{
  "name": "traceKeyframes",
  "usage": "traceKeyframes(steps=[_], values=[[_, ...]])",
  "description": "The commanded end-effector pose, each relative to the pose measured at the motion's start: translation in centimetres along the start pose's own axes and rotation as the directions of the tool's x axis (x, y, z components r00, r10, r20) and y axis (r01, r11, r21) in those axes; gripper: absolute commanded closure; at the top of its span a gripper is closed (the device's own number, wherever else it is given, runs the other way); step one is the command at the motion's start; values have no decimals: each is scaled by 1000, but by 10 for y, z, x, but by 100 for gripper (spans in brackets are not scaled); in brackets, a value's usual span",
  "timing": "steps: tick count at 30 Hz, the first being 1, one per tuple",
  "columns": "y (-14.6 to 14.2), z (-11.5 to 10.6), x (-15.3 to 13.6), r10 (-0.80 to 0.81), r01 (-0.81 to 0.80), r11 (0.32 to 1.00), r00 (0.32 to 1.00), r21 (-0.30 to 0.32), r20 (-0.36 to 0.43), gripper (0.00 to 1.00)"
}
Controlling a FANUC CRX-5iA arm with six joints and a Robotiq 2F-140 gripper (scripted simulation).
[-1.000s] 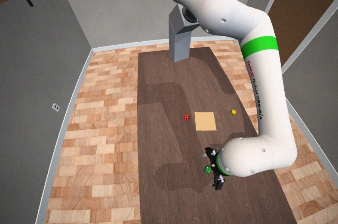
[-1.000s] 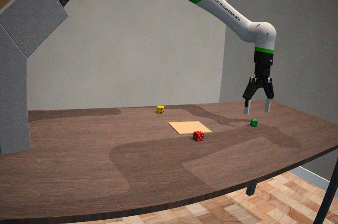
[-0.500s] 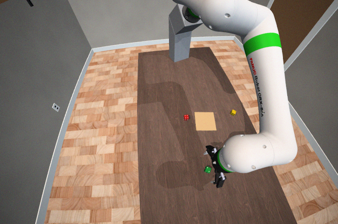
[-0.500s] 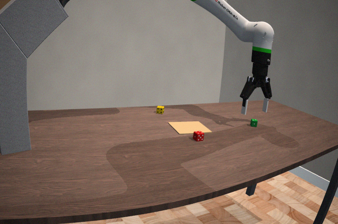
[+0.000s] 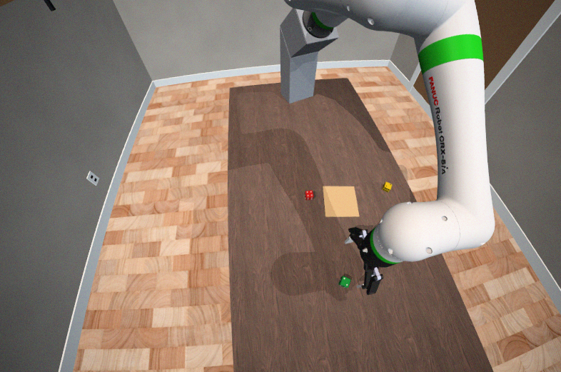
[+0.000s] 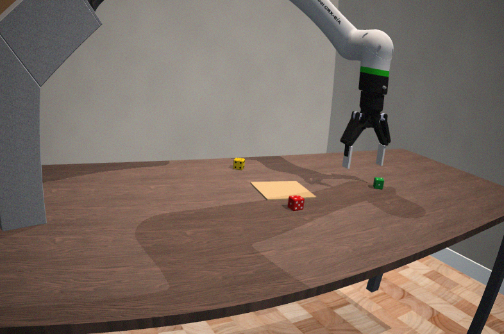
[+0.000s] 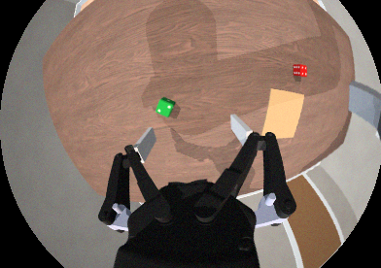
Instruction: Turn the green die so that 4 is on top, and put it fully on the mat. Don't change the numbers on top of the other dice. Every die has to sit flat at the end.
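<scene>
The green die (image 5: 345, 281) (image 6: 378, 183) (image 7: 165, 107) sits flat on the table, off the mat; its upper face seems to show 2 pips. The plain tan mat (image 5: 340, 200) (image 6: 283, 190) (image 7: 284, 114) lies flat with no die on it. My gripper (image 5: 353, 263) (image 6: 363, 165) (image 7: 191, 127) is wide open and empty, pointing down above the table. In the wrist view the die lies ahead of the fingers, nearer the left one. The red die (image 5: 308, 195) (image 6: 295, 202) (image 7: 299, 70) and the yellow die (image 5: 387, 186) (image 6: 238, 163) sit flat on the table.
The red die stands close beside one edge of the mat. The yellow die stands on the mat's opposite side, farther off, near the table's long edge. The grey robot pedestal (image 5: 300, 75) (image 6: 20, 147) rises at one end of the brown table (image 5: 267, 335) (image 6: 101, 281).
</scene>
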State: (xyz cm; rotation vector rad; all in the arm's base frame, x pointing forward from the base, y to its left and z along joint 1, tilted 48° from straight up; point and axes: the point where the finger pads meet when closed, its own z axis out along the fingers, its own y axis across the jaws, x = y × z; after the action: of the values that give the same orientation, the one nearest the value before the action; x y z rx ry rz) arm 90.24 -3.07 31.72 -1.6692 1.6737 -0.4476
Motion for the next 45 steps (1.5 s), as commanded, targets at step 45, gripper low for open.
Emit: traceKeyframes(steps=[45], values=[[262, 3, -237, 1, -1, 1000, 1000, 10, -4, 0]])
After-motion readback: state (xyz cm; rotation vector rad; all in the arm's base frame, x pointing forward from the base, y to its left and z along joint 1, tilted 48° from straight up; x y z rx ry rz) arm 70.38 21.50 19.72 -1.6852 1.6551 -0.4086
